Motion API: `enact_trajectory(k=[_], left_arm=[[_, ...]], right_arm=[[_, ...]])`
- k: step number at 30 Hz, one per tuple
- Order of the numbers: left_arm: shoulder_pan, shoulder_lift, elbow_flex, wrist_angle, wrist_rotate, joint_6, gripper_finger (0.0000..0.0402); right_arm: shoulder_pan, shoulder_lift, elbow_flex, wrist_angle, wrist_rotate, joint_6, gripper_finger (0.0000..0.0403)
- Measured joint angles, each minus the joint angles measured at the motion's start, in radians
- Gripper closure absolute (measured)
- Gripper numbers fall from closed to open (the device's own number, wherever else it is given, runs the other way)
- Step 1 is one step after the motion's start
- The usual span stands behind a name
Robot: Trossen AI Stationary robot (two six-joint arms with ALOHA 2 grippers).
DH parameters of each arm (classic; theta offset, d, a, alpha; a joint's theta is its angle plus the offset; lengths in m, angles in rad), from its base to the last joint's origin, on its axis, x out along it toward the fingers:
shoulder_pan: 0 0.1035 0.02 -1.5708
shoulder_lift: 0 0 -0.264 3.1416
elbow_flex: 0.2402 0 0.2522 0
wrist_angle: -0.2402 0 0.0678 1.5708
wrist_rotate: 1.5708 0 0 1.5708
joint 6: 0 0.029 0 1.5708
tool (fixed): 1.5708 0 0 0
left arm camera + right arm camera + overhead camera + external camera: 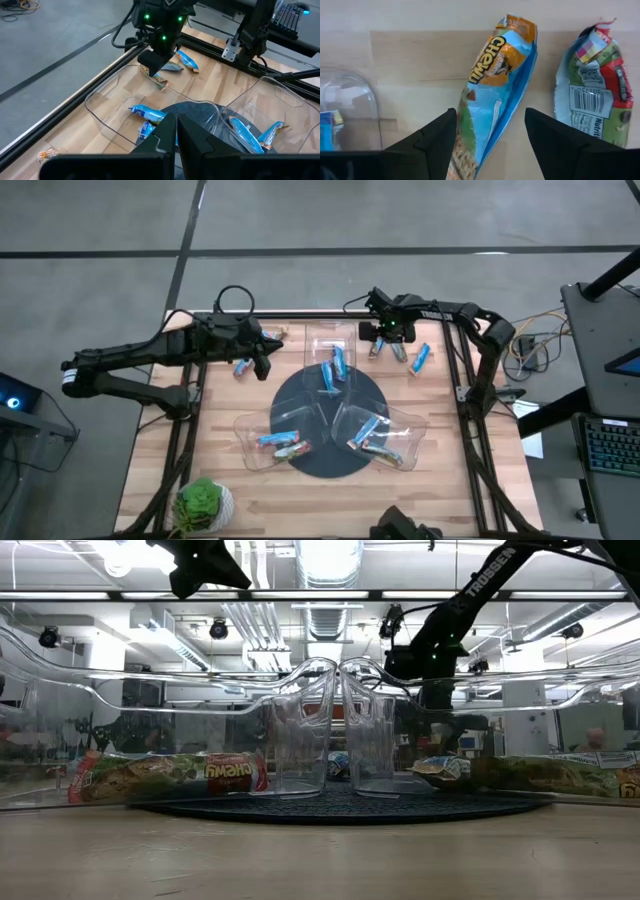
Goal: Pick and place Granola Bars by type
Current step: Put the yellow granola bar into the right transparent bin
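Orange and blue foil fills the gap between the right gripper's (490,137) spread fingers: a bar (495,90) lies flat on the desk just under them, not yet pinched. The jaws stand wide apart, one on each side of the wrapper. This looks like the reach step of a pick, with the gripper lined up over its target near the far edge of the desk, towards the right corner.

The bar's long axis runs lengthwise through the gap, a little slanted, so the fingers face its long sides; its orange end points away from the wrist. The next move would seem to call for a short drop, a close across the narrow width, then a carry to the tray (335,360) holding that type. The foil is slick and may slip or crumple.

Just beside it lies a second bar (595,95) with green and red on its wrapper, angled the other way, apart from the first. A careless close could nudge it.

Further out, three clear trays sit on a dark round mat (300,395) mid-desk, each already holding bars. The left gripper (265,360) hangs near the far left part of the desk, fingers together and empty.
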Motion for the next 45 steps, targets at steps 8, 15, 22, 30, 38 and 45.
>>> enact_trajectory(k=[8, 15, 22, 30, 38, 45], left_arm=[[0.000, 0.000, 0.000, 0.000, 0.000, 0.000, 0.0402], [0.000, 0.000, 0.000, 0.000, 0.000, 0.000, 0.0402], [0.000, 0.000, 0.000, 0.000, -0.002, 0.000, 0.0402], [0.000, 0.000, 0.000, 0.000, -0.003, -0.001, 0.0402], [0.000, 0.000, 0.000, 0.001, -0.003, -0.006, 0.0402], [0.000, 0.000, 0.000, 0.001, -0.003, -0.006, 0.0402]], right_arm=[[-0.006, 0.001, 0.000, 0.016, 0.001, 0.000, 0.0177], [-0.016, 0.001, 0.000, 0.018, 0.001, 0.004, 0.0177], [-0.020, 0.001, 0.000, 0.027, 0.001, 0.015, 0.0177], [-0.019, 0.000, -0.001, 0.038, 0.001, 0.025, 0.0177], [-0.019, 0.000, -0.022, 0.042, 0.001, 0.044, 0.0177], [-0.019, -0.001, -0.048, 0.092, 0.000, 0.056, 0.0177]])
